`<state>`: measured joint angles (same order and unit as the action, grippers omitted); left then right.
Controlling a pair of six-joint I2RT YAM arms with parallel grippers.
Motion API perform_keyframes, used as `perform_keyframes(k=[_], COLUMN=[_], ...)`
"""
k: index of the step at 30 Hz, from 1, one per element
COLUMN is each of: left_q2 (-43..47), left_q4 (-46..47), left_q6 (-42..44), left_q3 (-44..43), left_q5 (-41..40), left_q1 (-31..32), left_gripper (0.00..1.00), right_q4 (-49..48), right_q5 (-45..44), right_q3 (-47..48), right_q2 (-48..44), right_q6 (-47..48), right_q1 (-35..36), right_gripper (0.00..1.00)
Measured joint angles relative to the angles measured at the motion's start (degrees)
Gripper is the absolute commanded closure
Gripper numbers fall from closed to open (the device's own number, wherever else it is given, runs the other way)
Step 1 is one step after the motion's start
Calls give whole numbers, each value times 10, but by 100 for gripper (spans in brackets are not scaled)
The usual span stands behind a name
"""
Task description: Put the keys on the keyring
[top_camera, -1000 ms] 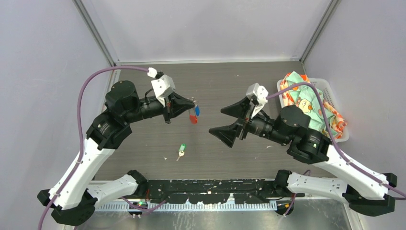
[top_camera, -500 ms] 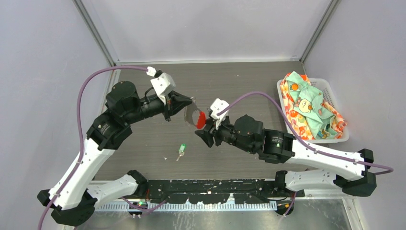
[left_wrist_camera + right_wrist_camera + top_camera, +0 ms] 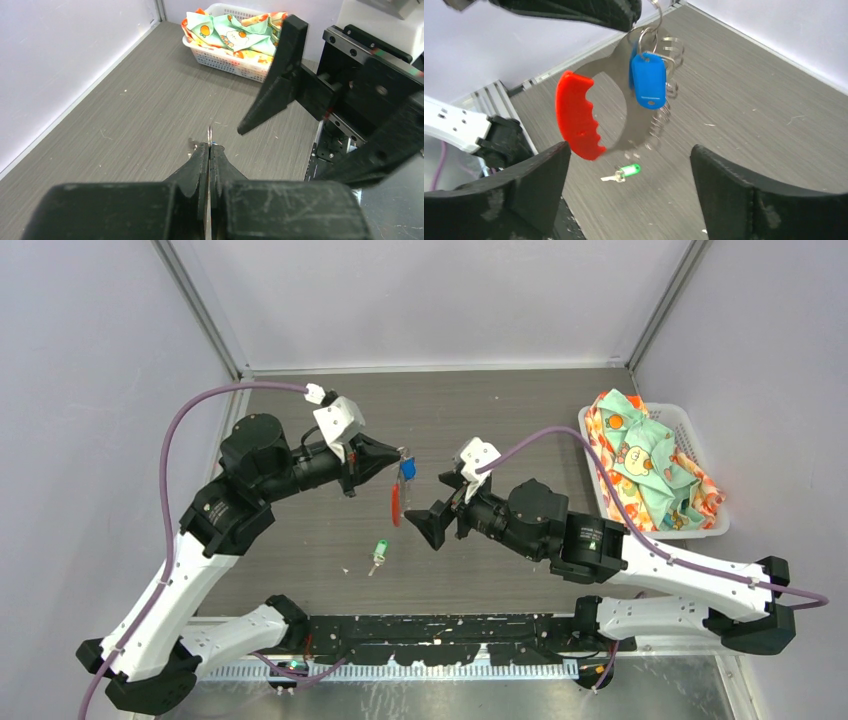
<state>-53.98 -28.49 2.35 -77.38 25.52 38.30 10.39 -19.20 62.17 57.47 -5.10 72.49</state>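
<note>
Mid-table, aloft: keyring [image 3: 397, 502] with blue key [image 3: 407, 470] pinched in pressed-together left gripper [image 3: 400, 453], right gripper [image 3: 428, 502] newly swung in to its 3 o'clock, fingers spread, holding nothing; green key [image 3: 380, 550] unmoved on table at 7 o'clock, likely next.
</note>
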Motion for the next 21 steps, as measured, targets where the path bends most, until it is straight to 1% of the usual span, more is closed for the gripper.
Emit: perform_keyframes(k=[7,14,18,21], left_q2=[0,2,2,2], left_q4=[2,5,5,5], left_q6=[0,0,-4,-5], left_q3=[0,0,0,0], left_q5=[-12,-24,-24,-24], left_q1=[0,0,0,0], left_gripper=[100,100,100,100], right_q4=[-9,-14,-28,-40], right_q5=[4,8,-5,-13], right_q3=[-27,-28,-28,-28], right_q2=[-9,-9,0,17], right_q6=[-18,-23,-14,-2], right_q1=[0,0,0,0], right_gripper=[0,0,4,10])
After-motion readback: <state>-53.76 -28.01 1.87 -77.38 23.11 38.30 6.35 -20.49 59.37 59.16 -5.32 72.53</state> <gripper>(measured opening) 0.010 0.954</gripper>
